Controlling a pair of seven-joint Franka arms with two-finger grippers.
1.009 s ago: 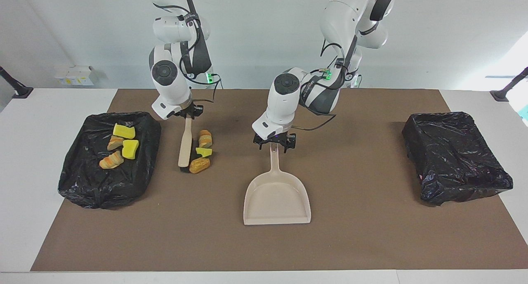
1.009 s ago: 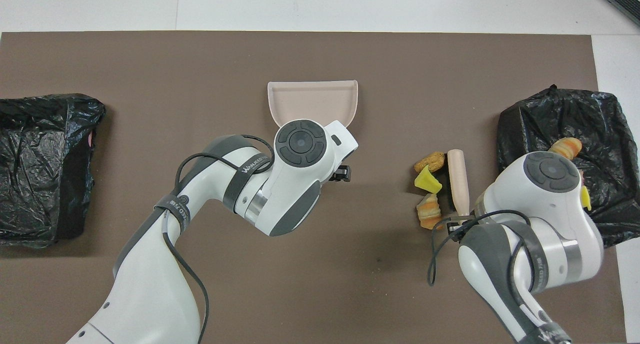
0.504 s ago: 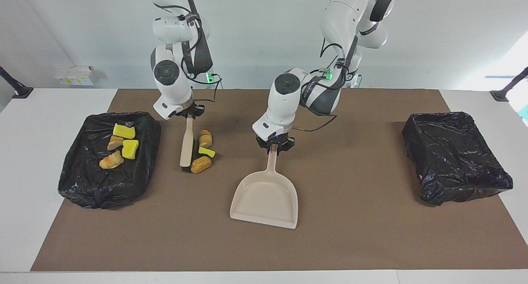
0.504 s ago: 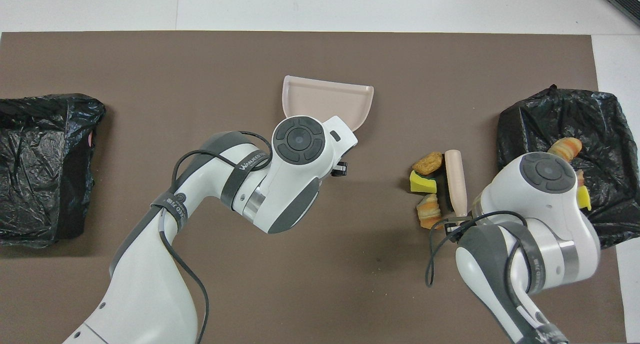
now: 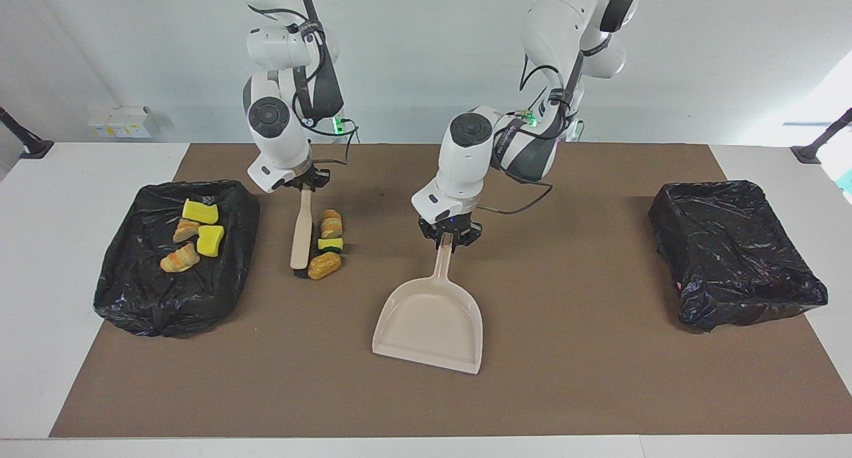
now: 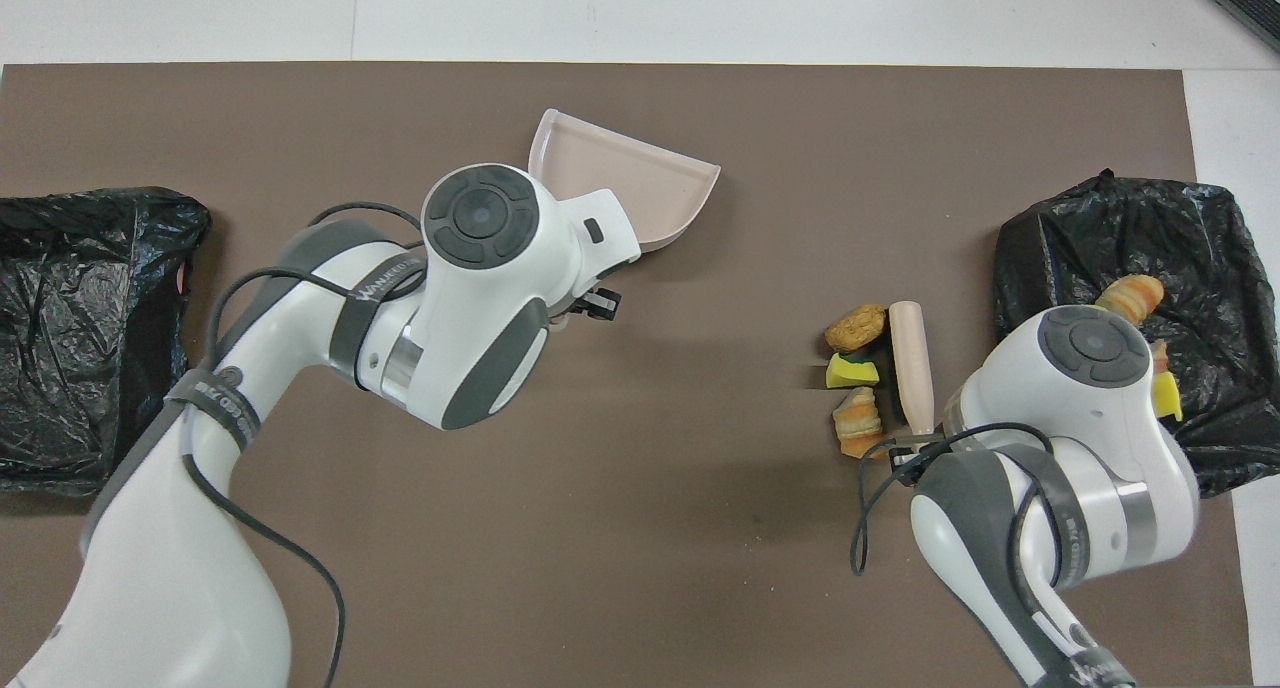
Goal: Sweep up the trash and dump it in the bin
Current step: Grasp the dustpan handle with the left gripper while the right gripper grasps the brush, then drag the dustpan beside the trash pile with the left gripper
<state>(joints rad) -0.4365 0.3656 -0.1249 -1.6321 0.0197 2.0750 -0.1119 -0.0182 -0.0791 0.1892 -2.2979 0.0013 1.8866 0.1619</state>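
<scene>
- Trash (image 5: 326, 240): three loose pieces, two orange-tan and one yellow, lie in a short row on the brown mat (image 5: 599, 378), right against the brush (image 5: 301, 237) on the side away from the filled bin.
- More yellow and tan pieces sit in the black-lined bin (image 5: 133, 298) at the right arm's end of the mat.
- Right gripper (image 5: 305, 186) is clamped on the brush's handle end; the bristles rest on the mat.
- Left gripper (image 5: 447, 239) is closed on the dustpan (image 5: 429, 325) handle, mid-mat, the pan skewed.
- A second black-lined bin (image 5: 735, 255) stands at the left arm's end.
</scene>
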